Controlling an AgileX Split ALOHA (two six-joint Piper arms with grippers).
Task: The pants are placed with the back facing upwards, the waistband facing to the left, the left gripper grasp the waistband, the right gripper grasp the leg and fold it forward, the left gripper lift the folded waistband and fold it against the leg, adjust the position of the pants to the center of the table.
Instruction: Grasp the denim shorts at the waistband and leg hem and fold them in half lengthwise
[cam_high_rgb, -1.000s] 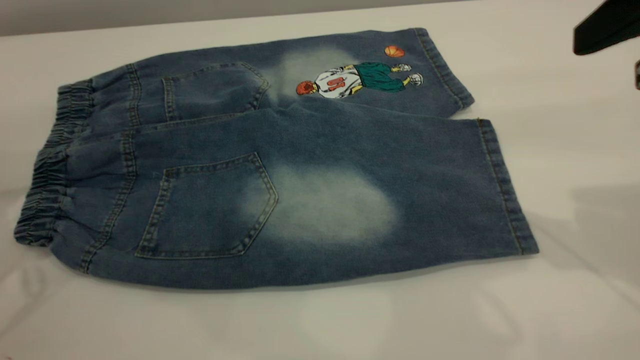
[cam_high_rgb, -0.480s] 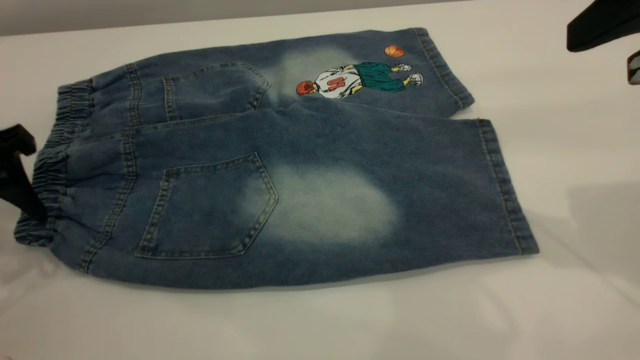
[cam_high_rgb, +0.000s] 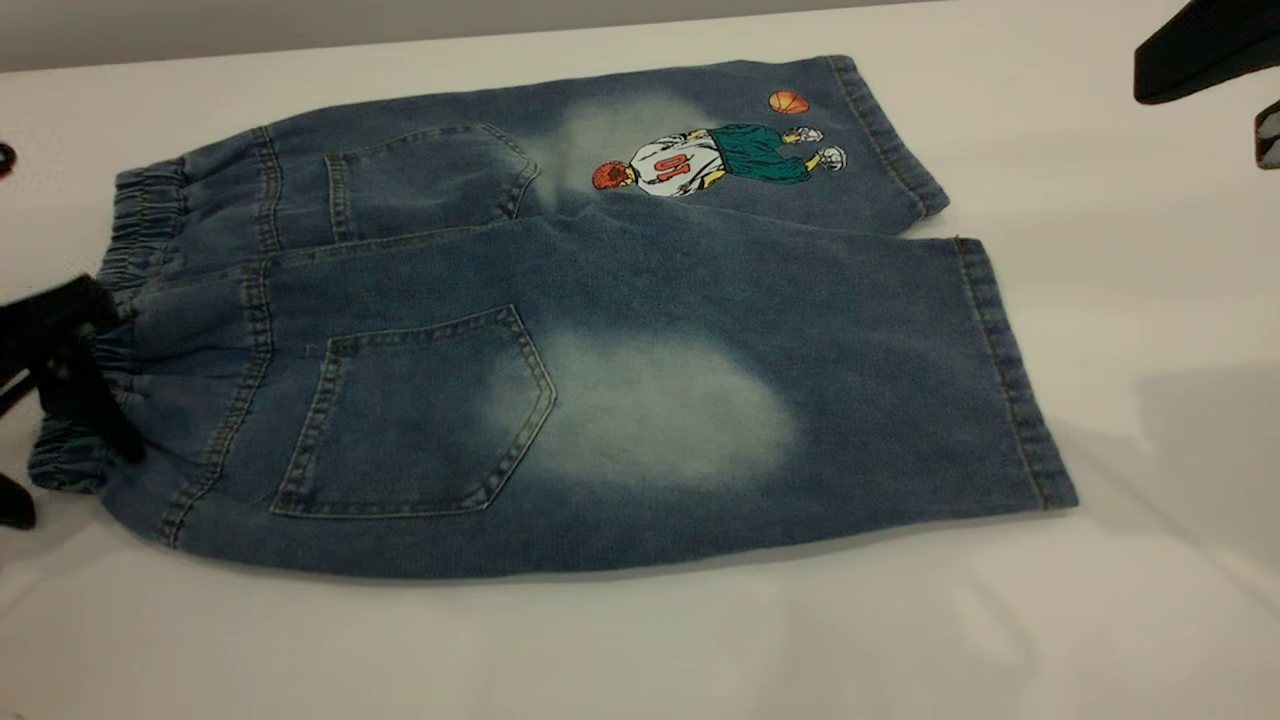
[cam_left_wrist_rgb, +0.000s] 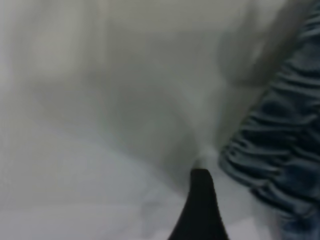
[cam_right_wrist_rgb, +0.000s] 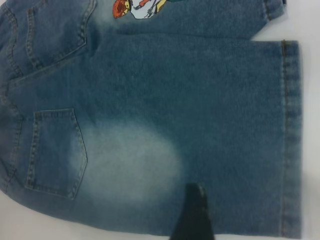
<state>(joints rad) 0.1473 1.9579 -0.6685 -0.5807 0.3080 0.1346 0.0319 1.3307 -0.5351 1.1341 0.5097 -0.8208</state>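
Now the left gripper (cam_high_rgb: 60, 390) has pushed further in over the waistband (cam_high_rgb: 110, 330) than half a second ago, its black jaw lying across the gathered elastic on the near half of the pants (cam_high_rgb: 560, 330). That reads as the approach to the first grasp, not yet a hold: the denim looks undisturbed and flat on the table (cam_high_rgb: 640, 640). The jaws are apart, though the left wrist view is blurred and shows only one dark fingertip (cam_left_wrist_rgb: 200, 210) beside the ruched band.

Just beyond the waistband lies the near leg (cam_high_rgb: 800, 380), with its pale faded patch. Farther off, the other leg carries the cartoon basketball player print (cam_high_rgb: 715, 157), whose jersey seems to read "10". Farthest, the right gripper (cam_high_rgb: 1200, 50) hangs well past the hems, barely shifted, its fingers unreadable.
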